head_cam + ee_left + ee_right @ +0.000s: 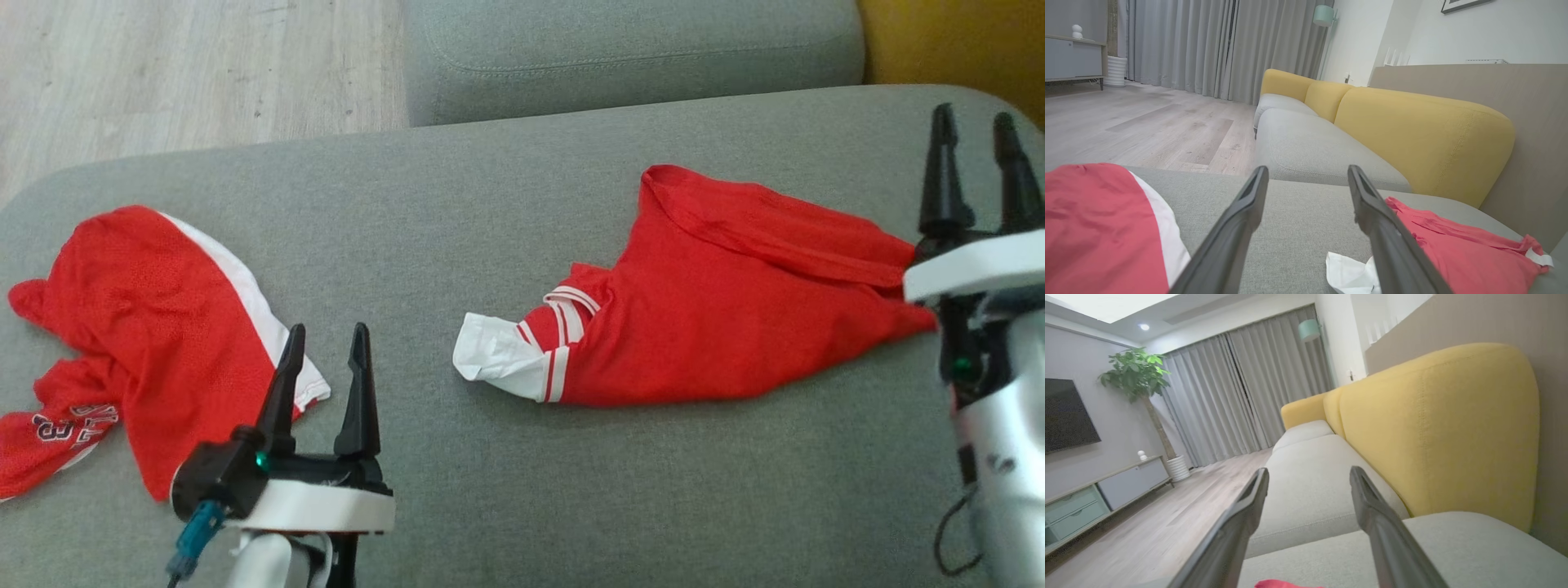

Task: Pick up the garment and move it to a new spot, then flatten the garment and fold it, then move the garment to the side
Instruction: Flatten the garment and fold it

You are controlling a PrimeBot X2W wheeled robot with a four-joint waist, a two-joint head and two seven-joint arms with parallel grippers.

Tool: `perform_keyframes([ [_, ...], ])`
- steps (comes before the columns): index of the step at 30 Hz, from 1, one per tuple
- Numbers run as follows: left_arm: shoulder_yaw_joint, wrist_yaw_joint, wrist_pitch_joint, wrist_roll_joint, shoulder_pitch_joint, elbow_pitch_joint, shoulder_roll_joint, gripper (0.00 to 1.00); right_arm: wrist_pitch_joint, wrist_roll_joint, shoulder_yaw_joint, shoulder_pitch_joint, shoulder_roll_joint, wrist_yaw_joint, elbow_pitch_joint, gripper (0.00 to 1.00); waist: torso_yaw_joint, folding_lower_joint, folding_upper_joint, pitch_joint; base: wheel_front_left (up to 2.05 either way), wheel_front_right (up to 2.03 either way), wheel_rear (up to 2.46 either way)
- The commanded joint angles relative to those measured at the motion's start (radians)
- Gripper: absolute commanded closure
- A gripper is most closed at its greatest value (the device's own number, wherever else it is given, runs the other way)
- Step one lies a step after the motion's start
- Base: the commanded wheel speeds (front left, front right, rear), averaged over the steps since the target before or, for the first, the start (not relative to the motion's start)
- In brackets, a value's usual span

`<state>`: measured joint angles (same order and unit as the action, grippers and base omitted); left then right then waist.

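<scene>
Resting crumpled on the grey sofa seat (pixel 457 212), the garment (pixel 718 318), red with a white striped sleeve, occupies the head view from centre out toward 3 o'clock. Its sleeve end points to 9 o'clock. Its narrow end runs to 3 o'clock and passes behind the wrist of the right hand (pixel 973 116).

Right hand: fingers spread wide, nothing between them. Contact with the cloth cannot be determined.

Left hand (pixel 327 331): at 7 o'clock, fingers spread wide, empty.

A 2nd red garment (pixel 147 327) with a white panel lies at 9 o'clock, well apart from the 1st. The left hand's fingers overlap its 4 o'clock edge in the head view.

Wooden floor (pixel 163 65) shows at 11 o'clock.
</scene>
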<state>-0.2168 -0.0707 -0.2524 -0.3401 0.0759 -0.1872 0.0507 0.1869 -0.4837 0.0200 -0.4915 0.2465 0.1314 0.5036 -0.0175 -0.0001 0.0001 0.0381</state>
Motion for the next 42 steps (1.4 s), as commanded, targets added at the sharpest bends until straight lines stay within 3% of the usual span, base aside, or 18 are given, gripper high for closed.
perform_keyframes([
  [1, 0.042, 0.004, -0.009, 0.008, 0.047, 0.039, 0.0, 0.0, 0.011, 0.025, 0.026, 0.021, -0.012, -0.001, -0.087, 0.0, 0.001, 0.0001, -0.0001, -0.001, 0.0, 0.0, 0.0],
  [9, 0.04, 0.004, -0.009, 0.008, 0.045, 0.058, 0.0, 0.0, 0.023, 0.105, 0.087, 0.22, -0.112, -0.001, -0.288, 0.0, 0.019, 0.0001, -0.0001, 0.002, 0.0, 0.0, 0.0],
  [15, 0.027, 0.0, -0.009, 0.012, 0.047, 0.055, 0.0, 0.0, 0.014, 0.155, 0.124, 0.306, -0.155, -0.001, -0.318, 0.0, 0.047, 0.0001, -0.0001, 0.014, 0.0, 0.0, 0.0],
  [20, 0.015, 0.001, -0.009, 0.005, 0.058, 0.05, 0.0, 0.0, -0.049, 0.194, 0.174, 0.264, -0.142, -0.001, -0.31, 0.0, 0.085, 0.0001, -0.0001, 0.032, 0.0, 0.0, 0.0],
  [26, -0.014, 0.007, -0.009, -0.012, 0.072, 0.043, 0.0, 0.0, -0.166, 0.255, 0.25, 0.165, -0.125, -0.001, -0.213, 0.0, 0.151, 0.0001, -0.0001, 0.065, 0.0, 0.0, 0.0],
  [35, -0.047, 0.018, -0.009, -0.041, 0.093, 0.029, 0.0, 0.0, -0.423, 0.298, 0.351, -0.045, -0.071, -0.001, 0.065, 0.0, 0.24, 0.0001, -0.0001, 0.08, 0.0, 0.0, 0.0],
  [42, -0.055, 0.026, -0.009, -0.054, 0.085, 0.028, 0.0, 0.0, -0.601, 0.248, 0.419, -0.109, -0.056, -0.001, 0.206, 0.0, 0.279, 0.0001, -0.0001, 0.076, 0.0, 0.0, 0.0],
])
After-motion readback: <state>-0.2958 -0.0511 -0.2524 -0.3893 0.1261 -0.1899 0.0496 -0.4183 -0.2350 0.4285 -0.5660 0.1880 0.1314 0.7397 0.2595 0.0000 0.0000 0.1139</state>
